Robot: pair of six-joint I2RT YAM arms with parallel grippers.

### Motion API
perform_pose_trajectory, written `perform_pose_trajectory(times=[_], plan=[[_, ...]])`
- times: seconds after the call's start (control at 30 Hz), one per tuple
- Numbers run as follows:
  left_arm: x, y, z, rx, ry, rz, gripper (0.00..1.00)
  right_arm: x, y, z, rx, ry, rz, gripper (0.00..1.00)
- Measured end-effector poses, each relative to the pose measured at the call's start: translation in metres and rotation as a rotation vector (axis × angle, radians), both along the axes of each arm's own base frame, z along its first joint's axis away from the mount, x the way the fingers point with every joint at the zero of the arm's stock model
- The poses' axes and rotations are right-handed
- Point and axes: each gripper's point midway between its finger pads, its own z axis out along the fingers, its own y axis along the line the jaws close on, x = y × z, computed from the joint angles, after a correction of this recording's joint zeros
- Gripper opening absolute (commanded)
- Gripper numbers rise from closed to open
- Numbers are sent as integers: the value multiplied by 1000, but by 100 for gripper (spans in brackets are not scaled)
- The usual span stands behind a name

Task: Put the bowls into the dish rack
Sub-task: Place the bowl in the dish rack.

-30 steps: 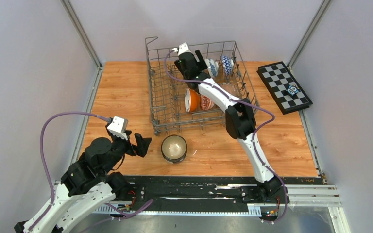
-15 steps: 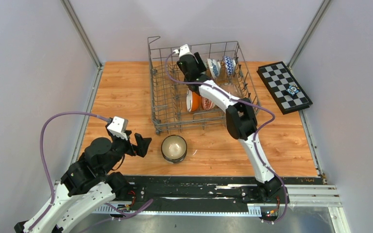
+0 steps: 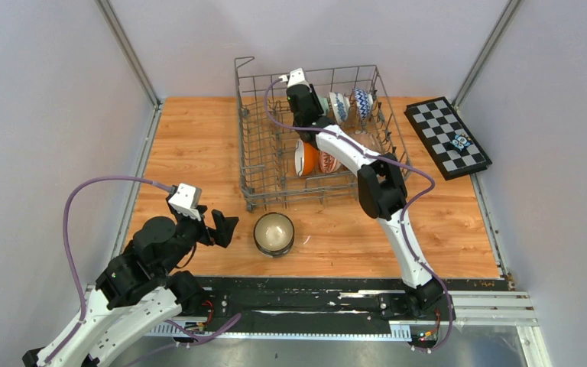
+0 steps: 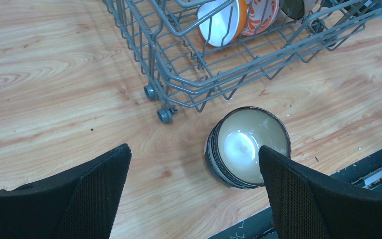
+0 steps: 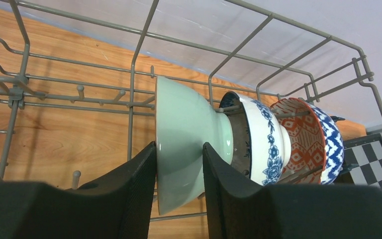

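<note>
- Currently the right gripper is deep in the far row of the dish rack; its fingers are drawn narrow onto the rim of the pale green bowl, one each side of the wall, and both look to be touching it
- That bowl stands on edge among the tines, foot toward the blue-white floral bowl; they are just beside each other, contact not clear
- Step in hand, as I read it: seat the green bowl in its slot
- Keep it on edge and check it leans on a tine before letting go
- Don't shove it sideways, or the neighbour may tip
- Spread the fingers only a little and back out along their own line, clear of the wires
- Orange bowl and red-white patterned bowl sit in the nearer row
- Left gripper hangs over the desk, fingers wide, holding nothing
- Dark-rimmed beige bowl sits upright on the desk near the rack's front corner, not yet loaded
</note>
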Motion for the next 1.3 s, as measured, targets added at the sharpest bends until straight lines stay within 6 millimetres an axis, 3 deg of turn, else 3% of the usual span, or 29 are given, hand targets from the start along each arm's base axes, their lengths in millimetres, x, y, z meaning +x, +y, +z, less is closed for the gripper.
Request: perform_pose_trajectory(times=[0.17, 0.6, 0.73, 0.83, 1.0, 1.1, 1.2, 1.3], plan=[[0, 0, 0, 0, 0, 0, 100, 1, 0, 4, 9, -5, -4, 33], [0, 0, 0, 1, 0, 2, 100, -2, -9, 6, 102, 14, -26, 58], [0, 1, 0, 1, 0, 3, 100, -9, -12, 16, 133, 21, -15, 64], [0, 1, 0, 1, 0, 3, 100, -16, -23, 44, 162, -11, -30, 67], [0, 0, 0, 1, 0, 2, 100, -43, -52, 123, 268, -105, -40, 71], [0, 0, 0, 1, -1, 2, 100, -63, -59, 155, 326, -136, -19, 73], [0, 0, 0, 2, 0, 2, 100, -85, -62, 167, 367, -120, 22, 75], [0, 0, -1, 6, 2, -2, 100, -113, -64, 154, 377, -55, 63, 76]])
